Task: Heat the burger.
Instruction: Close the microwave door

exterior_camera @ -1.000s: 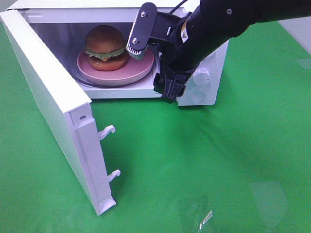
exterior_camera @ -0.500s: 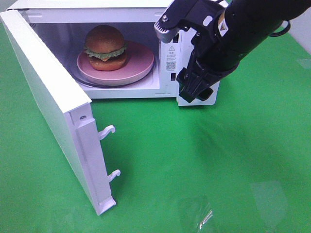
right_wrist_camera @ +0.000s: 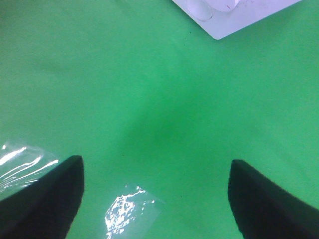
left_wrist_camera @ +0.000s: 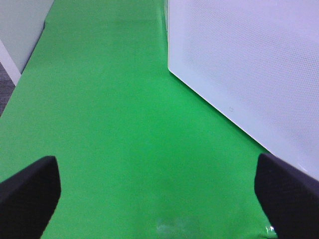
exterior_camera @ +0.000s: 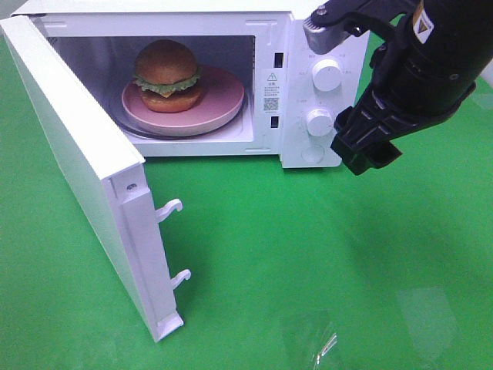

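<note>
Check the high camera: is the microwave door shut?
No, the microwave door is swung wide open, leaving the burger on its pink plate in plain sight inside.

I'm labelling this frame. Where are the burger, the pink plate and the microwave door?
burger (exterior_camera: 166, 62), exterior high view, on the top bun.
pink plate (exterior_camera: 223, 94), exterior high view, bare part right of the burger.
microwave door (exterior_camera: 92, 154), exterior high view, its broad white face.

A lab test setup: a white microwave (exterior_camera: 296, 100) stands on a table draped in green cloth (exterior_camera: 308, 254)
</note>
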